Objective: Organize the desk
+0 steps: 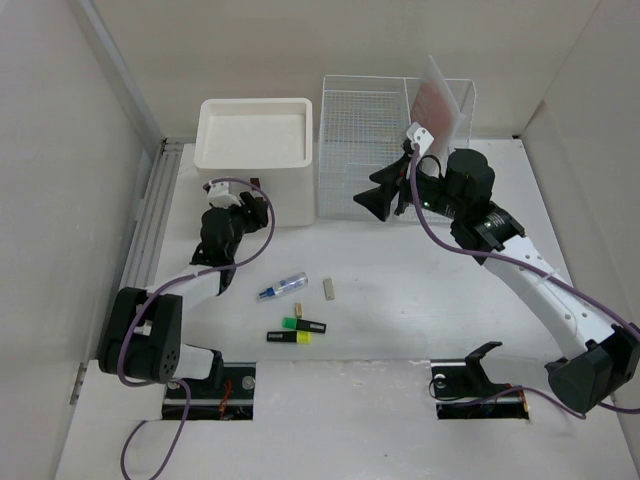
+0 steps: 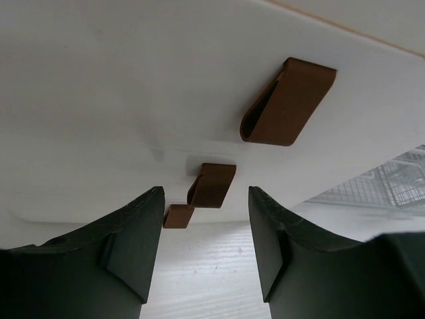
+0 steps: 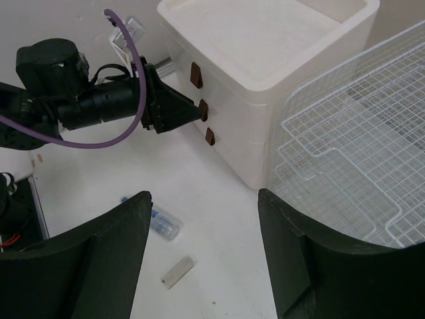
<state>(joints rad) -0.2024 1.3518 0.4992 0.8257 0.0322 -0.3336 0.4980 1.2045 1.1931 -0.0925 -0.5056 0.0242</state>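
Left gripper (image 2: 206,216) held apart, empty, facing middle brown tab (image 2: 212,185) of drawer box (image 3: 265,40) at 11 o'clock on the desk (image 1: 400,320); right gripper (image 3: 202,199) likewise parted, empty, at 1 o'clock.

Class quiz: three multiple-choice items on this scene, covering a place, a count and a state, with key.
1. Where does the left gripper point?
A. at the drawer box
B. into the wire rack
C. at the highlighters

2. How many brown handles on the drawer box?
A. two
B. three
C. five

3. The right gripper is:
A. shut on a pen
B. open, empty
C. shut on paper

1 A, it faces the handles; 2 B, three show on the front; 3 B, its jaws stand apart, nothing between.
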